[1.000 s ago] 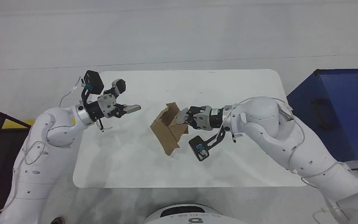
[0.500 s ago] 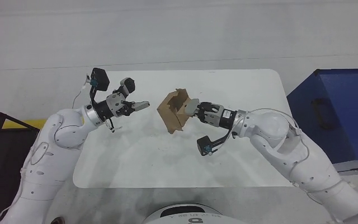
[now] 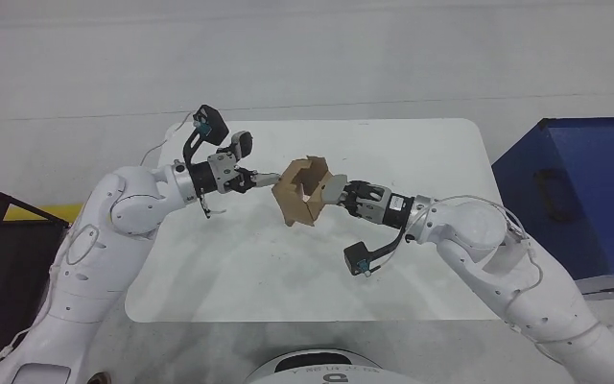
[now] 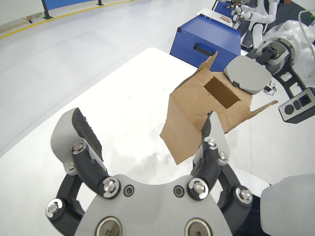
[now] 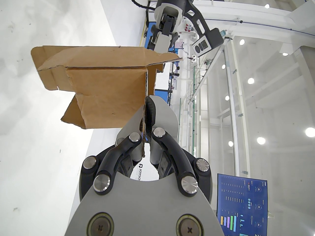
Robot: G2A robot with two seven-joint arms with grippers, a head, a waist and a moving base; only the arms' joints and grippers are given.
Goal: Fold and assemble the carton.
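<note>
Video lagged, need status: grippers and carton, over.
Right gripper shut on carton wall. Carton partly open, held above table. Left gripper open at carton's opposite edge, contact unclear. Nothing between.

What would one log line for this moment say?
carton: partly unfolded, lifted | right gripper: shut on carton wall | left gripper: open, close to carton's other side

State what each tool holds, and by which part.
The right tool pinches the carton by the edge of one side panel. The left tool is open beside the carton and holds nothing.
</note>
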